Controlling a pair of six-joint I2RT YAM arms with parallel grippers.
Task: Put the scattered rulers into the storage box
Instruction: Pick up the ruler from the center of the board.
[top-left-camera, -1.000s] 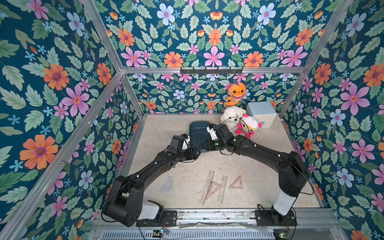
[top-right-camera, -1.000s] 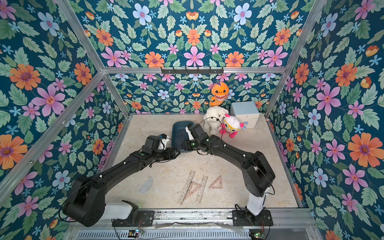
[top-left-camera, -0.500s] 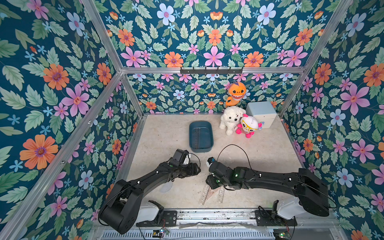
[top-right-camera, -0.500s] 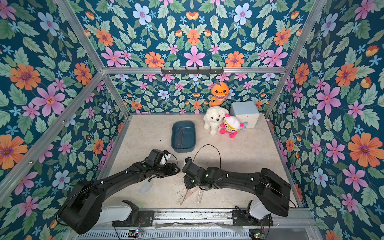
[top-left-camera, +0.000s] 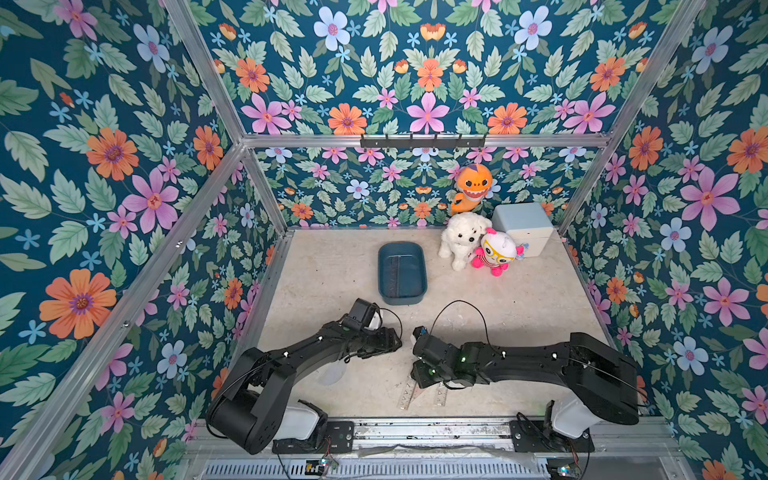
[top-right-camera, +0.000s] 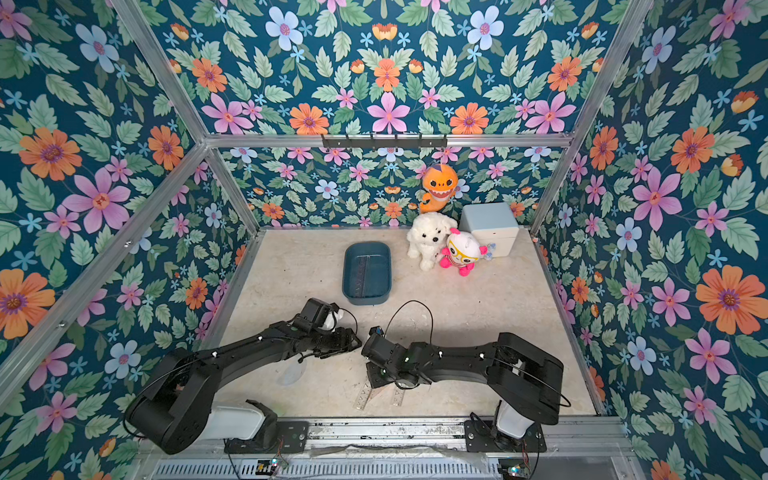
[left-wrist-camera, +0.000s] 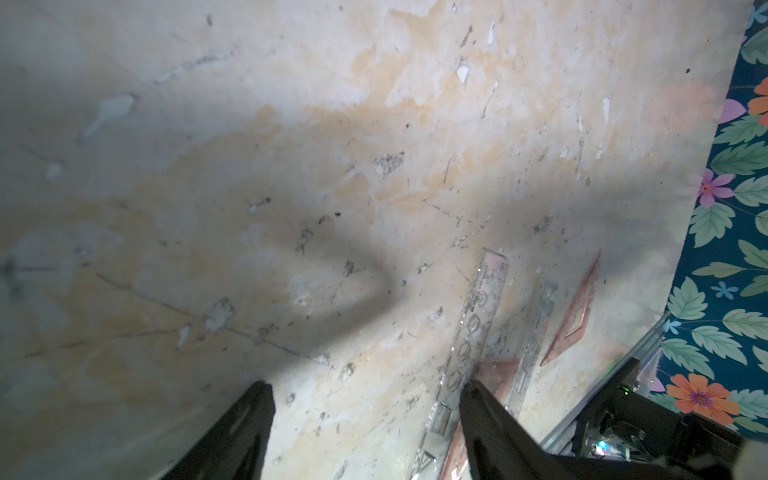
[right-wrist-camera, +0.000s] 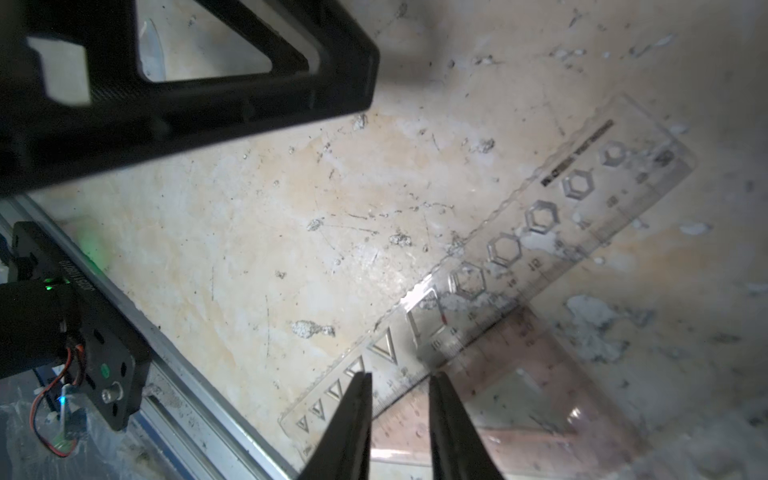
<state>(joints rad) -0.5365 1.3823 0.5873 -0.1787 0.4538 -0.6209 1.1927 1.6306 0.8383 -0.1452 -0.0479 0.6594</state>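
We see the clear stencil ruler (right-wrist-camera: 540, 232) lying flat near the table's (top-left-camera: 519, 299) front edge, its long axis slanting from that edge toward the back. The right gripper (right-wrist-camera: 399, 376) straddles it, jaws narrowly apart; we cannot tell whether it grasps. The left gripper (left-wrist-camera: 365, 386) gapes, empty. The storage box (top-left-camera: 402, 300) lies toward the back edge, lengthwise front-to-back.

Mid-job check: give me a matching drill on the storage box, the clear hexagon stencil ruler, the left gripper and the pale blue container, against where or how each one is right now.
Things:
1. storage box
2. clear stencil ruler
3. left gripper
4. pale blue container

Places or states:
A. open, nothing between its fingers
B. back right corner
C. holds one ruler
D. lying flat, right gripper astride it

Pairs: 1-C, 2-D, 3-A, 4-B
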